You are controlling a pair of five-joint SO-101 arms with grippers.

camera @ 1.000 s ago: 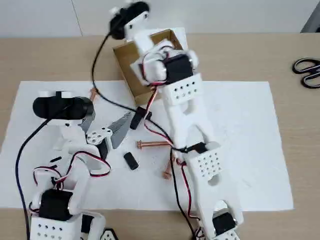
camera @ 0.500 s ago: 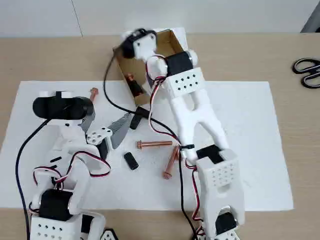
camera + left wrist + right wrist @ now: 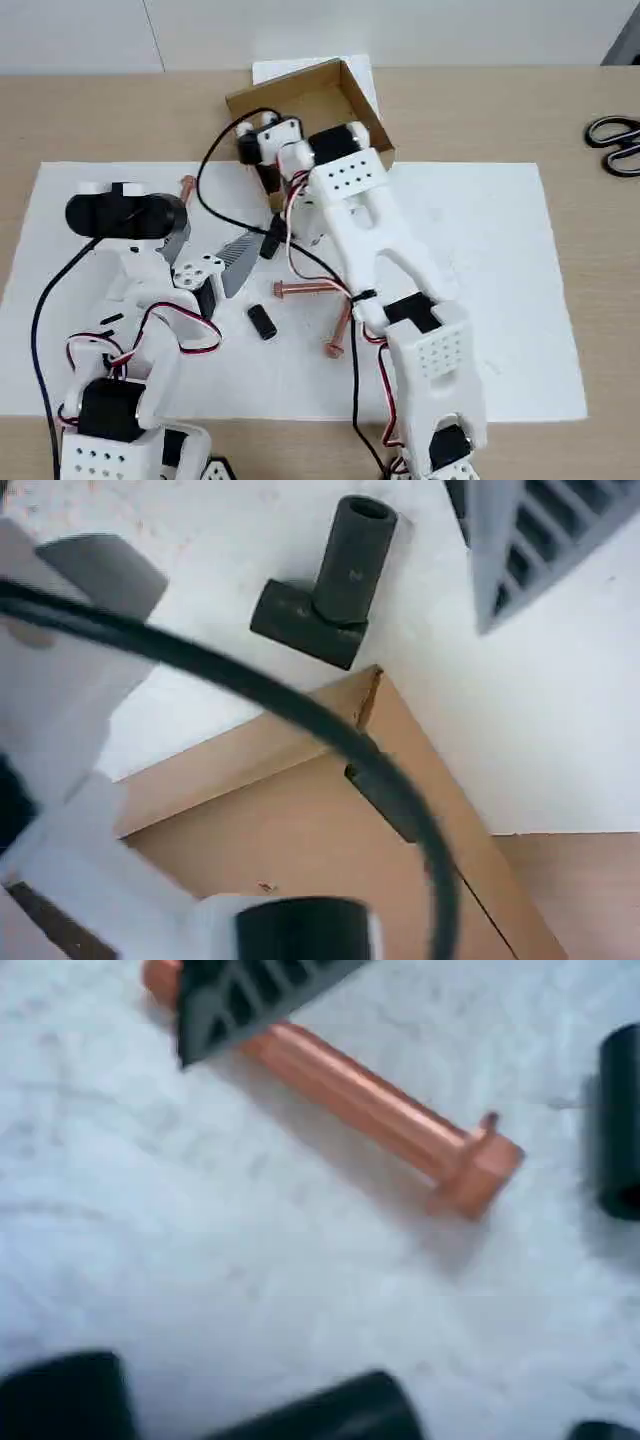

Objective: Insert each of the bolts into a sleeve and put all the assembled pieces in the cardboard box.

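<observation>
The cardboard box (image 3: 330, 85) stands at the back of the white paper. My right gripper (image 3: 270, 182) hangs low at the box's near wall, mostly under its own wrist. In the right wrist view its dark finger (image 3: 250, 995) is over a copper bolt (image 3: 370, 1110) lying on the paper, with nothing held. One more bolt lies mid-paper, and a third (image 3: 187, 187) lies at the left. My left gripper (image 3: 228, 262) stands open near two touching black sleeves (image 3: 272, 240) (image 3: 330, 580). One single sleeve (image 3: 262, 322) lies apart.
The right arm's black cable (image 3: 300, 710) crosses in front of the box corner (image 3: 375, 680) in the left wrist view. Scissors (image 3: 615, 140) lie on the bare table at the far right. The paper's (image 3: 500, 250) right half has free room.
My right arm has pulled back from above the box and come down toward its near wall; half a second ago a bolt in a sleeve lay inside the box. The left arm kept still.
</observation>
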